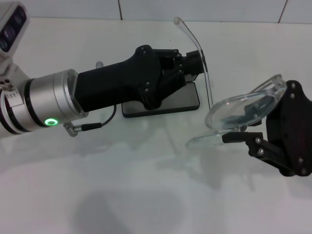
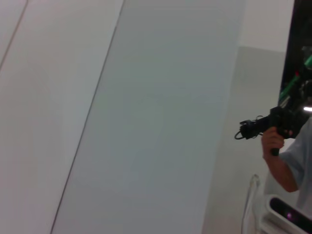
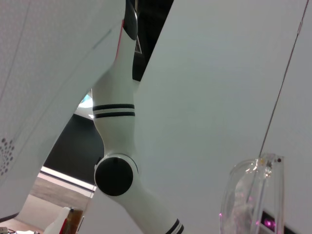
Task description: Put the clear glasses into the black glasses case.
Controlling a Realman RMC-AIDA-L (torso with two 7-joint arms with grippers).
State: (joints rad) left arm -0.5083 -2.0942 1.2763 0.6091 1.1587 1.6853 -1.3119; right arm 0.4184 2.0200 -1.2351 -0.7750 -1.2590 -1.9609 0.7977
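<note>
The clear glasses (image 1: 246,107) hang in the air right of centre in the head view, lens tilted, one thin arm (image 1: 206,78) sticking up and back. My right gripper (image 1: 235,137) is shut on the lower edge of the lens from the right. My left gripper (image 1: 199,60) reaches in from the left and is shut on that upright clear arm. The black glasses case (image 1: 178,101) lies flat on the table under the left gripper, partly hidden by it. The lens (image 3: 251,195) also shows in the right wrist view, and the tip of a clear arm (image 2: 249,200) in the left wrist view.
A white table (image 1: 146,185) stretches toward me, with a tiled wall (image 1: 204,9) behind it. A person holding a black device (image 2: 273,129) shows in the left wrist view. A white robot limb (image 3: 117,146) crosses the right wrist view.
</note>
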